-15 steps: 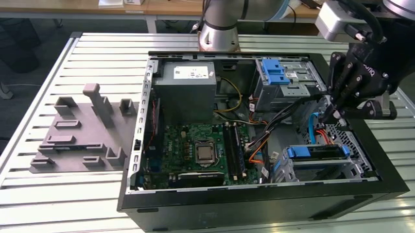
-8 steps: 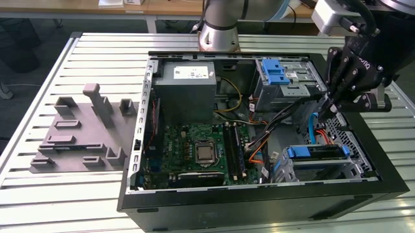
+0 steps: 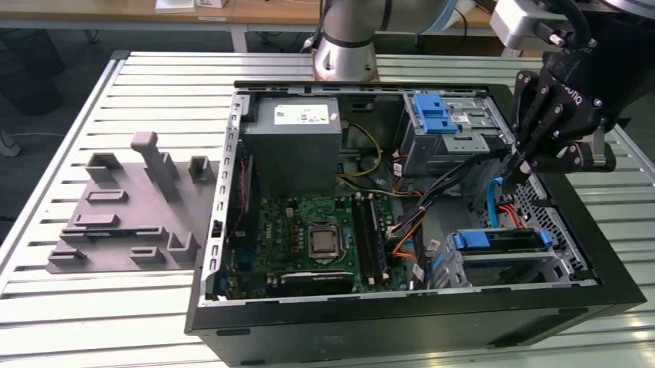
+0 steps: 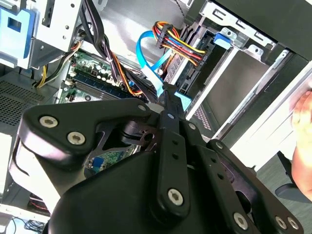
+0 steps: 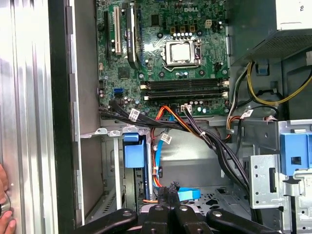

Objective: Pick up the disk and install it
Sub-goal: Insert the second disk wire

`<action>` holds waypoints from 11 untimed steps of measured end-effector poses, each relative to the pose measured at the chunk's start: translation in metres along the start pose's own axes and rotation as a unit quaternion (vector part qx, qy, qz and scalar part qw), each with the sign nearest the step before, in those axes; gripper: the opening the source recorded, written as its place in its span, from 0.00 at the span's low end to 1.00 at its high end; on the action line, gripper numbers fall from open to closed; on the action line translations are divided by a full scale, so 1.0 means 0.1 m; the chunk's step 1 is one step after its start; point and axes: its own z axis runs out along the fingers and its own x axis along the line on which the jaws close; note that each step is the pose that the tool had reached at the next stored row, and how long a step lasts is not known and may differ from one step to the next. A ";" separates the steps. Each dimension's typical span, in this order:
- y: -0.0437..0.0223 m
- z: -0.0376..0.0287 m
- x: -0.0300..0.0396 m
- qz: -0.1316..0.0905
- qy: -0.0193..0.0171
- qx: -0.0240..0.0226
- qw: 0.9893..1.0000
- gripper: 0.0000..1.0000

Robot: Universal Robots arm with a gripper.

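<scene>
The gripper (image 3: 518,170), fingers pinched closed on a blue cable connector (image 5: 187,194), is working over the computer case (image 3: 409,314); the disk (image 3: 498,239) is sitting in its bay, apparently at the cabling step.

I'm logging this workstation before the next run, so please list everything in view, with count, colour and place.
Open black desktop computer case: one, black, on the slatted table.
Slatted metal table: one, silver-white.
Green motherboard: one, green, on the case floor.
Grey power supply box: one, grey, far end of the case.
Blue-latched metal drive cage: one, silver with blue, far corner at the exterior view's right.
Disk in a blue plastic carrier: one, silver and blue, seated in the near bay at the exterior view's right.
Light-blue flat data cable: one, beside the bay.
Grey moulded fixture block: one, on the table at the exterior view's left.
Person's hand: one, at the case's outer edge.
Gripper: one, black, over the case's edge at the exterior view's right.
</scene>
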 end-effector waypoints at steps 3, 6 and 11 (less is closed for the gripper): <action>0.000 0.000 -0.001 0.000 0.000 0.000 1.000 0.11; 0.000 -0.008 -0.001 0.000 0.000 0.000 1.000 0.18; 0.001 -0.013 -0.012 0.000 0.001 0.000 1.000 0.18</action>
